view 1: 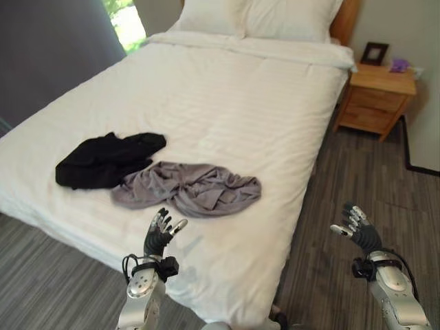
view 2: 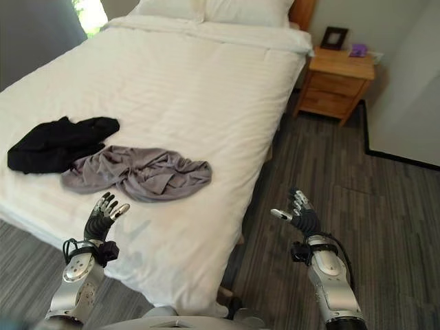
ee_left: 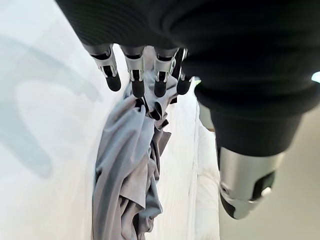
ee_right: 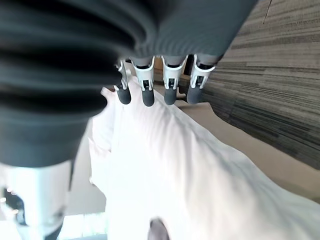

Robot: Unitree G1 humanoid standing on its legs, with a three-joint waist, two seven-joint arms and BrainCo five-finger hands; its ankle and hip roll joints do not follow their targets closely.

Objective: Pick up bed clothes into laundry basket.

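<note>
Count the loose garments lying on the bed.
2. A black garment lies toward the bed's left edge; a grey garment lies beside it, touching it, just beyond the left robot hand. More could be hidden underneath.

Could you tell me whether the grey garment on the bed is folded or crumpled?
Crumpled: the grey garment lies bunched in twisted wrinkles on the white bed.

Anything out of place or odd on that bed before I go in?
Two garments lie crumpled on the made white bed near its foot: a grey one and a black one touching its far-left edge. Otherwise the bedding looks smooth and the pillows straight. Left hand and right hand are open, holding nothing.
</note>
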